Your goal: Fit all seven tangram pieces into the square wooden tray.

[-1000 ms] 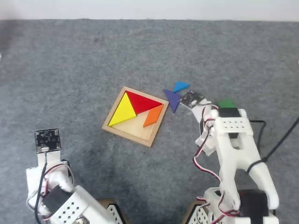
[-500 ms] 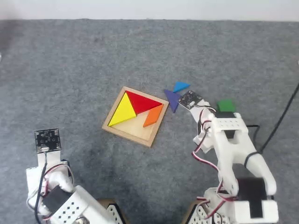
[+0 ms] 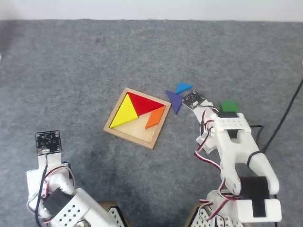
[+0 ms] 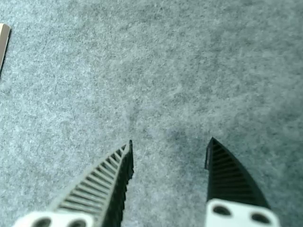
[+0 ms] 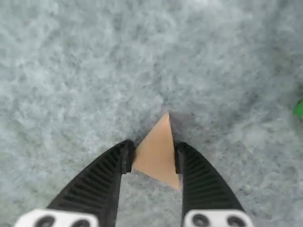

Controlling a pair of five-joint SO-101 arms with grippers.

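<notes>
The square wooden tray point(image 3: 135, 134) lies mid-table and holds a yellow triangle point(image 3: 124, 113), a red triangle point(image 3: 144, 103) and an orange piece point(image 3: 155, 117). Just right of the tray lie a purple triangle point(image 3: 174, 100) and a blue triangle point(image 3: 182, 87). A green piece point(image 3: 229, 105) peeks out beside the right arm point(image 3: 232, 137). In the right wrist view my right gripper point(image 5: 152, 156) is shut on a peach triangle point(image 5: 156, 153), low over the carpet. My left gripper point(image 4: 168, 151) stands open above bare carpet at the front left.
Grey carpet covers the whole table. A corner of the tray point(image 4: 2, 42) shows far from the left gripper. The left arm point(image 3: 48, 141) sits at the front left corner. A green edge point(image 5: 299, 108) lies off to one side of the right gripper.
The right arm's upper part has shifted slightly away from the table's front while its wrist stayed beside the purple triangle. The left arm and the pieces have not moved.
</notes>
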